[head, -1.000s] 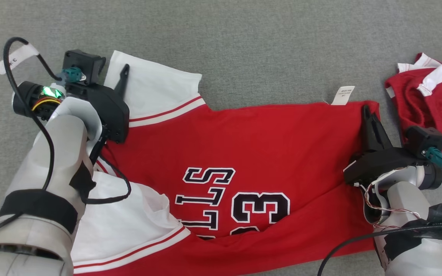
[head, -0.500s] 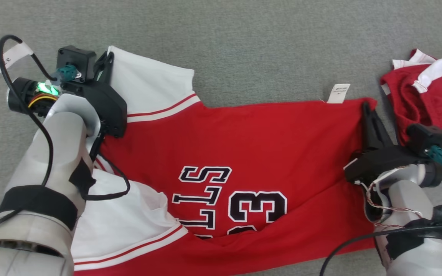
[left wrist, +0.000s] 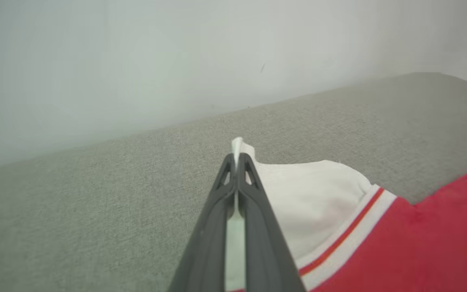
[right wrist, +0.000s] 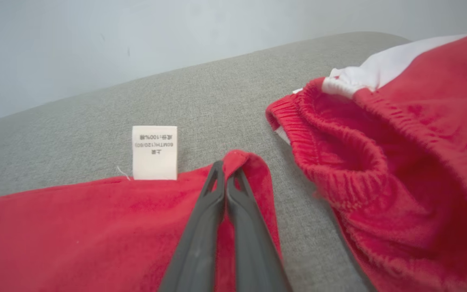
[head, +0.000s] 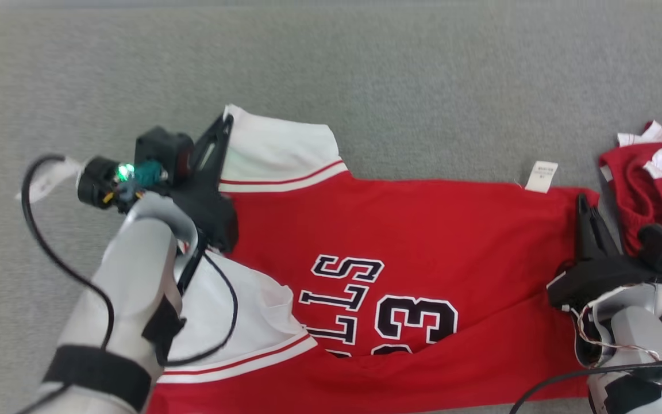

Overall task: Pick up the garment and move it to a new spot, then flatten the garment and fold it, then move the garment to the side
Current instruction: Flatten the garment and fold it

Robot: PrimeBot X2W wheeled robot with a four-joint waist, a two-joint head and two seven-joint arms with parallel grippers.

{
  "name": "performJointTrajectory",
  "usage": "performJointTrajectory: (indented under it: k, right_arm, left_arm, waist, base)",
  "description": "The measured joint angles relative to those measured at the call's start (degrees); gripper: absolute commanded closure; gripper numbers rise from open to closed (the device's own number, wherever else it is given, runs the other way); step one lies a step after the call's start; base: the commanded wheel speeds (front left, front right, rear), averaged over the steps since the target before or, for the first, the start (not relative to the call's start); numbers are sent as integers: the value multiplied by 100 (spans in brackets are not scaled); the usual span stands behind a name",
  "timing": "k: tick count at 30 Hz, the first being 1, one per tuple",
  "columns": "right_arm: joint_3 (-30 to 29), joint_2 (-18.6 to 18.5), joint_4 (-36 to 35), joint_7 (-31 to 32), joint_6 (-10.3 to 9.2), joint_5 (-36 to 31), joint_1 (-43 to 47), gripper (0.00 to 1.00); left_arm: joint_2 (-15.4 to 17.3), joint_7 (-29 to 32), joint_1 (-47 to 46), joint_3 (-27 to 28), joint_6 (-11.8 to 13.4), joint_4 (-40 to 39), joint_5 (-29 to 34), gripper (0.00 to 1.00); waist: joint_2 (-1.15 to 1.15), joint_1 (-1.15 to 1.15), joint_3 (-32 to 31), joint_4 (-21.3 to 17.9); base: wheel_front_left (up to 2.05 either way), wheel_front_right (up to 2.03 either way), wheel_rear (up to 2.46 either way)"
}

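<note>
The garment is a red jersey with white sleeves and black lettering, spread across the grey surface in the head view. My left gripper is shut on the far corner of the white sleeve; in the left wrist view a tip of white cloth pokes out between its closed fingers. At the jersey's far right corner, by a white care label, my right gripper is shut on the red hem, pinched between both fingers.
A second red garment with white trim lies bunched at the right edge, close beside my right gripper; its elastic waistband shows in the right wrist view. Grey fabric surface stretches beyond the jersey to a pale wall.
My left gripper went from open over the white sleeve to shut on its far corner. The head camera has shifted, so the whole scene sits lower and further right. The right gripper stays shut on the hem.
</note>
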Motion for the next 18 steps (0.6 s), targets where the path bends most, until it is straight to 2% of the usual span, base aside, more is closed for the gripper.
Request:
performJointTrajectory:
  k: [7, 18]
  right_arm:
    - [-24, -64, -91, 1, 0, 148, 311, 100]
    - [-93, -222, -342, 0, 0, 344, 1017, 100]
  left_arm:
    - [9, -1, 1043, 155, -64, -1285, -110, 100]
    - [14, -1, 2483, 516, -112, -2497, -111, 100]
  waist:
    - [0, -1, -388, 206]
    - [-1, -1, -944, 389]
  base:
    - [0, 0, 0]
    - [0, 0, 0]
